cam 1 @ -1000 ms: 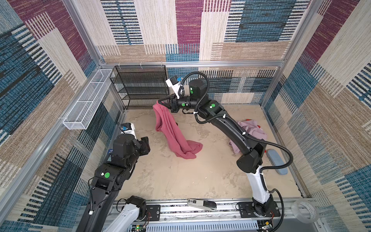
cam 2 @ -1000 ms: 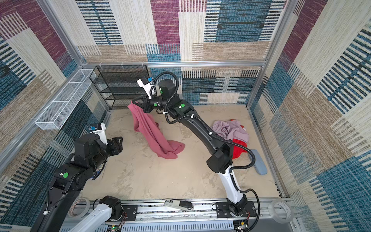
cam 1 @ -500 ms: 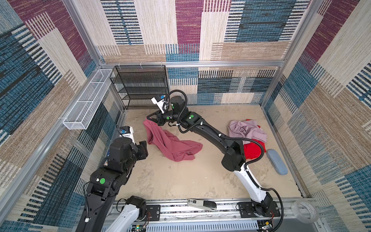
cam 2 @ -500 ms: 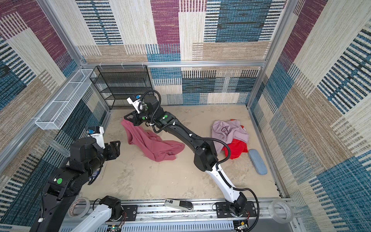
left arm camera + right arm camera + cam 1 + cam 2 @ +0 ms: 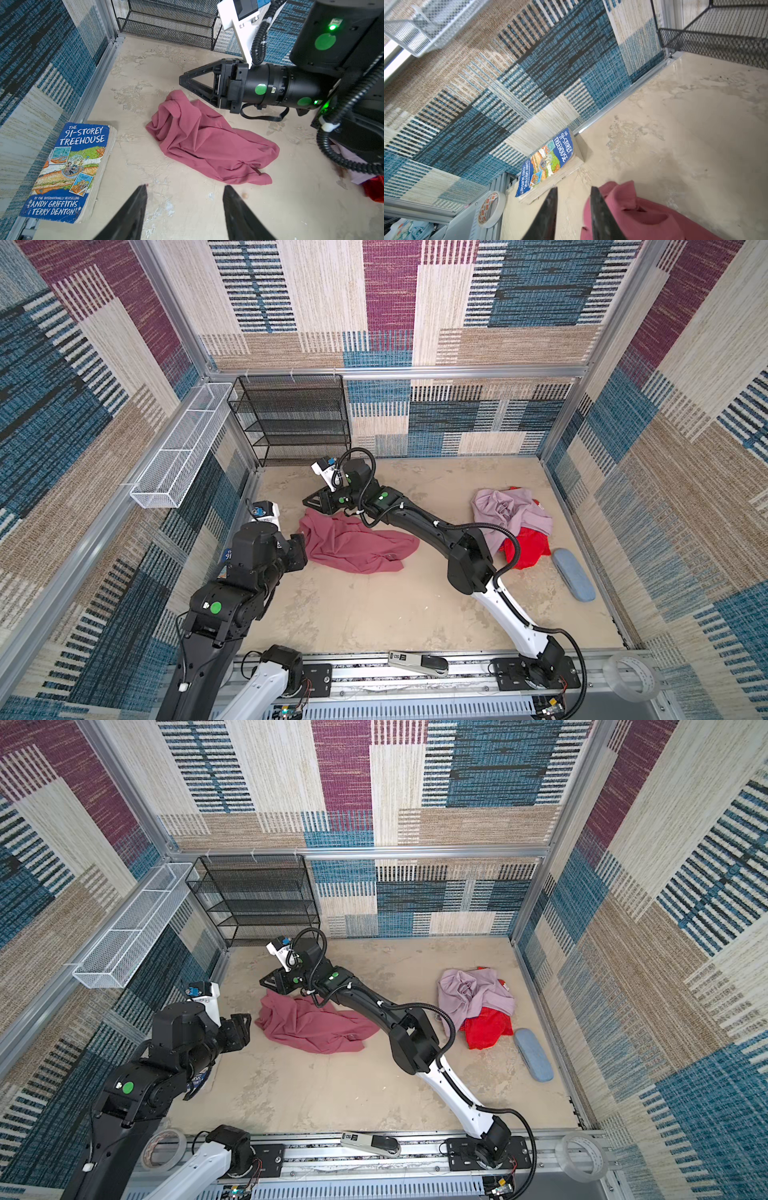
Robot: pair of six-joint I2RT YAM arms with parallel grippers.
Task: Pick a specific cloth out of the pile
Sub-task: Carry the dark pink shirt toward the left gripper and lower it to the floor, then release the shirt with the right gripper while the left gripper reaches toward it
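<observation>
**A:** Status? Where's the target?

**B:** The dusty rose soft fabric cloth (image 5: pixel 353 545) lies crumpled on the beige mottled tabletop (image 5: pixel 374 614), centre-left in both top views. It is well apart from the pile (image 5: pixel 511 526) of pale lilac and bright red cloths at mid-right.

**A:** Grippers?

**B:** My right gripper (image 5: pixel 573 189) reaches across the middle and sits above the cloth's upper-left end. Its jaws are narrowly parted with nothing between them. One finger is just beside a raised fold; I can't tell if it touches. My left gripper (image 5: pixel 185 187) hovers near the cloth's left edge, jaws wide and empty.

**A:** Why is the left arm there?

**B:** My guess is standby. It points at the cloth and is clear of my right arm.

**A:** Progress?

**B:** I judge the separation done. The cloth lies alone, with no overlap with the pile.

**A:** Risks?

**B:** There's a blue paperback book (image 5: pixel 68 172) by the left wall and a black wire-mesh shelf rack (image 5: pixel 291 418) behind, but my right arm's retreat is clear. The loose fold could snag a finger.
</observation>
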